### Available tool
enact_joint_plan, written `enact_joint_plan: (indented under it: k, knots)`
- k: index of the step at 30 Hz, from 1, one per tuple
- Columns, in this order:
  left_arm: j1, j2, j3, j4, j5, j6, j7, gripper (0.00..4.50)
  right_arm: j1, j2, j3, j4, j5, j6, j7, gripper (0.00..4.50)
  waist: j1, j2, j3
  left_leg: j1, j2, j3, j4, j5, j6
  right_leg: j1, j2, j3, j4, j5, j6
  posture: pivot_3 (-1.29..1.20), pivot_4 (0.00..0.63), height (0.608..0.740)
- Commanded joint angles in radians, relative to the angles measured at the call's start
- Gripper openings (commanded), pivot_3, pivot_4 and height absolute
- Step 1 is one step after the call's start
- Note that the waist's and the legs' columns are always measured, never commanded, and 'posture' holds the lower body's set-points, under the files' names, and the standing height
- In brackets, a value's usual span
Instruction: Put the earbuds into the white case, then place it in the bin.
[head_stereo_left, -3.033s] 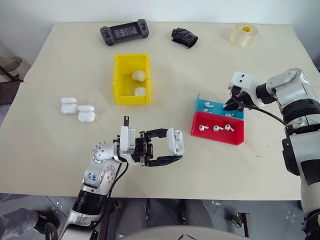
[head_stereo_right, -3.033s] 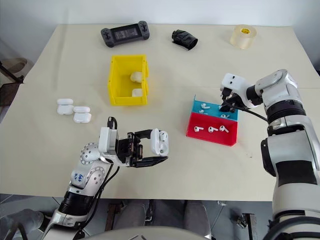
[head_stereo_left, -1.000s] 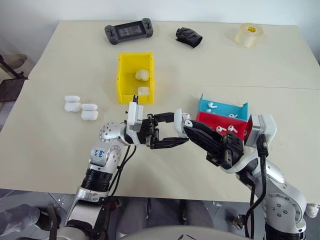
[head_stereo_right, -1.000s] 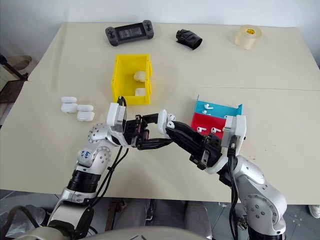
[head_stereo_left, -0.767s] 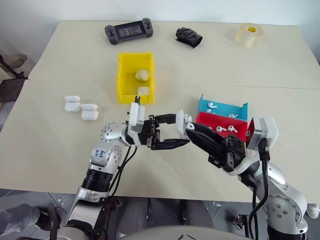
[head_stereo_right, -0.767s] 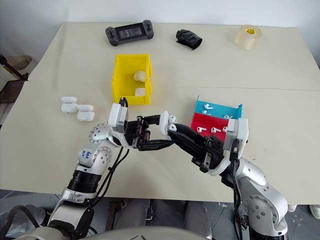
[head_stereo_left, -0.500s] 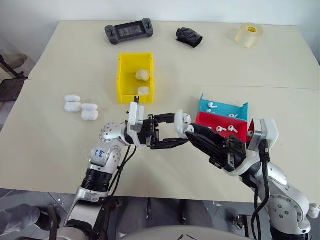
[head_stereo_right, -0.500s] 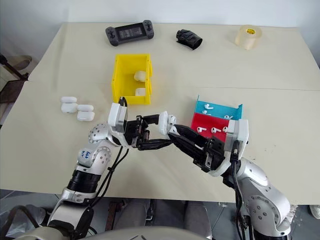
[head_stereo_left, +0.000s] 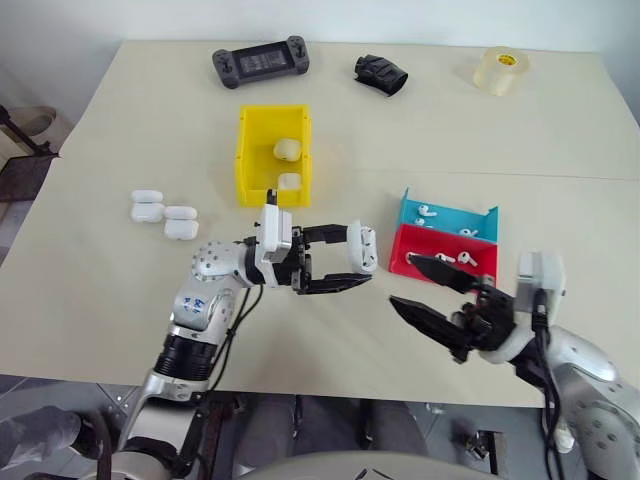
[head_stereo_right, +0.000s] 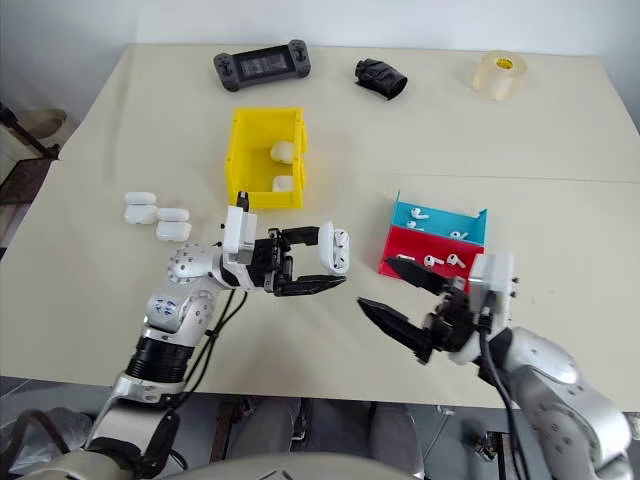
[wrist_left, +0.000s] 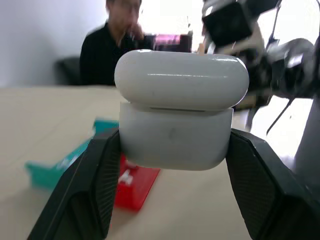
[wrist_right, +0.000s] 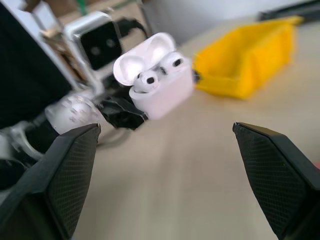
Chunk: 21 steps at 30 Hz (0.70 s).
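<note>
Now | left claw (head_stereo_left: 352, 270) clamps white case (head_stereo_left: 362, 248) | right claw (head_stereo_left: 420, 288) spread, empty

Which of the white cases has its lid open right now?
The white case clamped in the left end effector, above the table; its lid is flipped up with earbuds seated inside. The loose cases and those in the bin look closed.

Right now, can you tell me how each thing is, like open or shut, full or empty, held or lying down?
white case: lid open, both earbuds seated, held above the table.
left gripper: shut on the white case.
right gripper: open, empty.
bin: holds two cases.
red tray: holds loose earbuds.
blue tray: holds loose earbuds.
two spare cases: closed, lying on the table.
</note>
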Motion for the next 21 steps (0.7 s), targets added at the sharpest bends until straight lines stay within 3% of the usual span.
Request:
enact_joint_plan:
  k: [1,11,21]
  knots:
    - [-0.06,0.057,-0.069,-0.023,0.141,-0.026,0.02,2.78,0.023,-0.03,-0.084,0.013,-0.023,-0.045,0.033,3.44,0.0,0.0,0.0,0.0,0.0,0.0,0.0,0.0,0.0,0.0,0.0,0.0,0.0,0.0,0.0,0.0,0.15,0.74]
    - [-0.172,0.103,-0.226,-0.064,0.301,0.089,0.005,2.78,-0.164,-0.094,0.081,-0.074,-0.122,0.027,-0.062,0.03,-0.003,0.0,0.0,0.0,0.001,0.0,0.0,0.0,0.0,-0.001,0.0,0.0,0.0,0.0,0.0,0.0,0.15,0.74]
    - [-0.184,0.106,-0.256,-0.103,0.331,0.14,0.022,2.78,-0.402,-0.096,0.323,-0.072,-0.165,0.219,-0.165,0.03,0.0,-0.001,0.001,-0.002,0.001,-0.002,0.0,0.0,0.0,-0.001,-0.002,0.0,0.0,0.0,0.0,0.0,0.15,0.74]
